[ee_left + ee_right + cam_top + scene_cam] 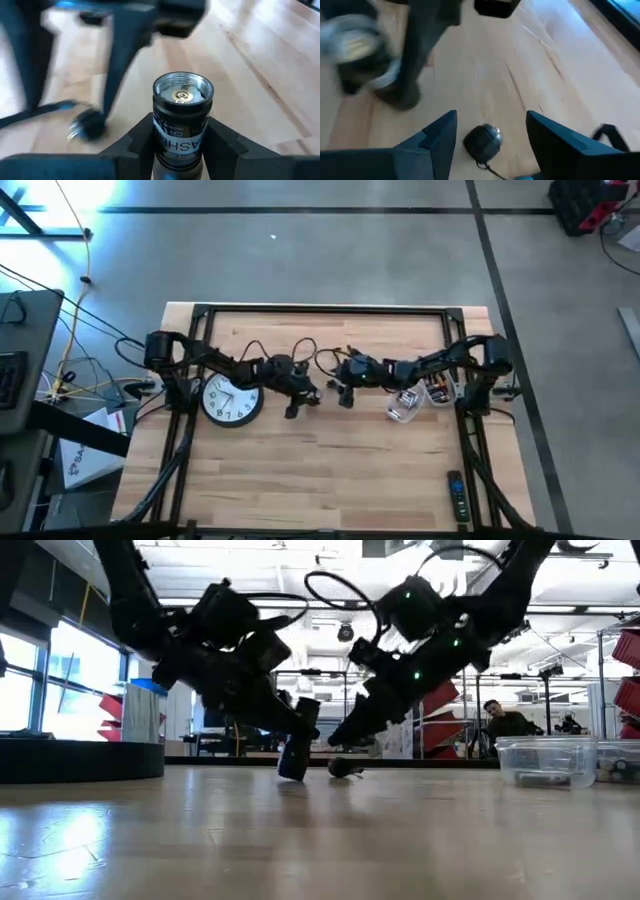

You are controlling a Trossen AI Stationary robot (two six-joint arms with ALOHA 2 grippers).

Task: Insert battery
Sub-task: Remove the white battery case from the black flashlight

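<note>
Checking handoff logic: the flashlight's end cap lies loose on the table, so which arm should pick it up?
Right. Its open gripper straddles the cap; the left gripper is occupied holding the flashlight.

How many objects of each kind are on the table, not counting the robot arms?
Wall clock: 1
Flashlight body, held in the left gripper: 1
Flashlight end cap: 1
Clear plastic containers: 2
Remote control: 1
Total: 6

Wooden table [330, 470], wall clock [232, 399], clear containers [406, 406], remote [456, 496], end cap [483, 141]
</note>
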